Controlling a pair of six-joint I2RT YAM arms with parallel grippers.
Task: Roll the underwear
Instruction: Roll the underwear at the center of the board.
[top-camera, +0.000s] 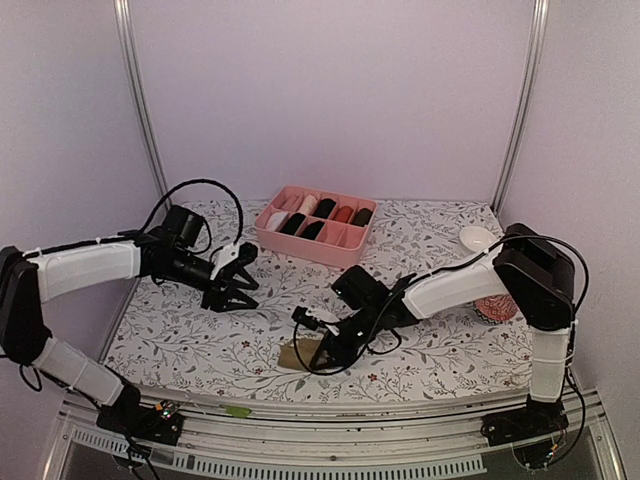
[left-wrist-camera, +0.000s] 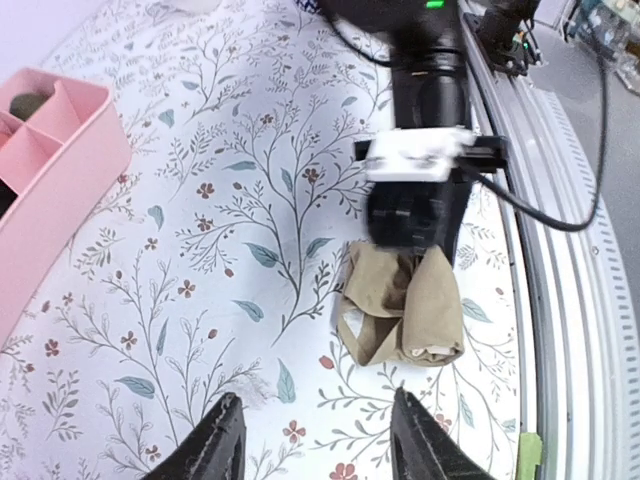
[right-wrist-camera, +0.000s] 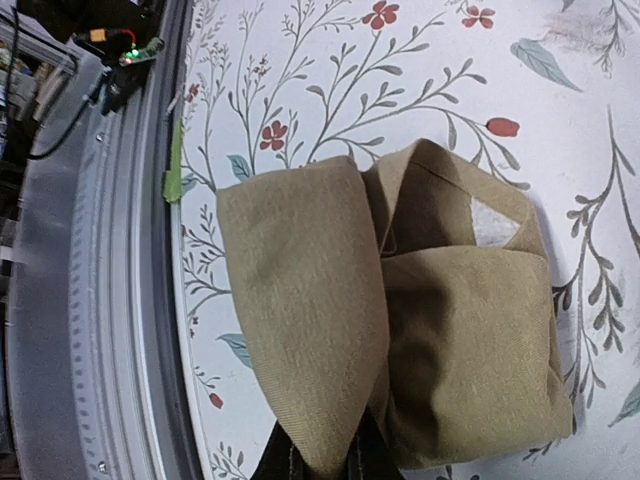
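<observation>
Pinching a fold of the olive-brown underwear (right-wrist-camera: 400, 300) near the table's (top-camera: 200, 340) front edge, the right jaws were closed on the cloth, which was only loosely folded over, so the roll looked barely started. Left jaws stood partly open and empty, well apart from it. Bundles filled part of the pink box (top-camera: 310, 250); no writing was readable, and the white tag was too small.

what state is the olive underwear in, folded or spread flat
Folded: the olive underwear lies as a compact bundle of overlapped flaps, not spread flat. The right gripper pinches one flap's edge.
</observation>
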